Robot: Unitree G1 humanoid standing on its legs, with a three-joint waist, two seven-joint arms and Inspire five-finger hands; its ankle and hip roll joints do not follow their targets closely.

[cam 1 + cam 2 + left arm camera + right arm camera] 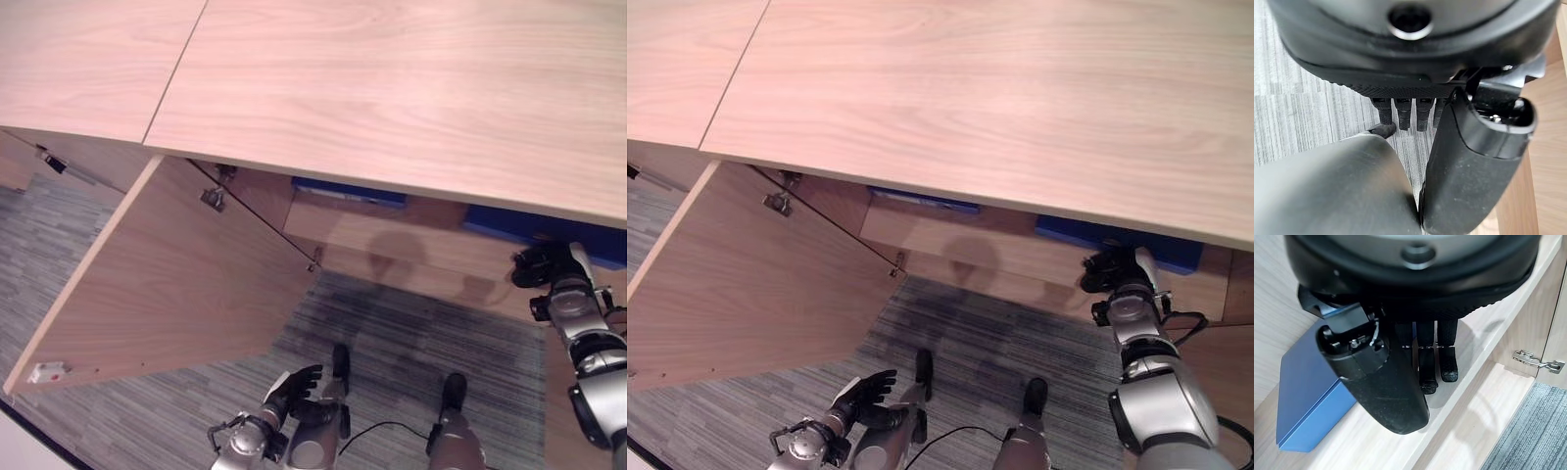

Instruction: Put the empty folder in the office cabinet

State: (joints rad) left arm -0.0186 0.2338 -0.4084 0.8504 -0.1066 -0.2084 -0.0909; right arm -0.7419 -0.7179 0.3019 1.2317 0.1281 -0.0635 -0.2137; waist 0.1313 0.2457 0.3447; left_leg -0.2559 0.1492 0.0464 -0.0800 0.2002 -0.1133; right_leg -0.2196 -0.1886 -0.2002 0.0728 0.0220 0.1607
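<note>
Blue folder lay flat on the cabinet shelf, right hand just beside it.

The folder (1312, 401) rested on the shelf (1469, 367) inside the cabinet, under the desk (392, 88) top, apparently already placed. The right hand (1415, 357) hovered beside the folder, fingers (1447, 360) curled nearly shut, holding nothing. To finish well, it likely should draw straight back from the folder, staying clear of the shelf edge and the open door (167, 284). The left hand (294, 392) hung low over the carpet (411, 333), well away from the folder, fingers loosely spread and empty.
</note>
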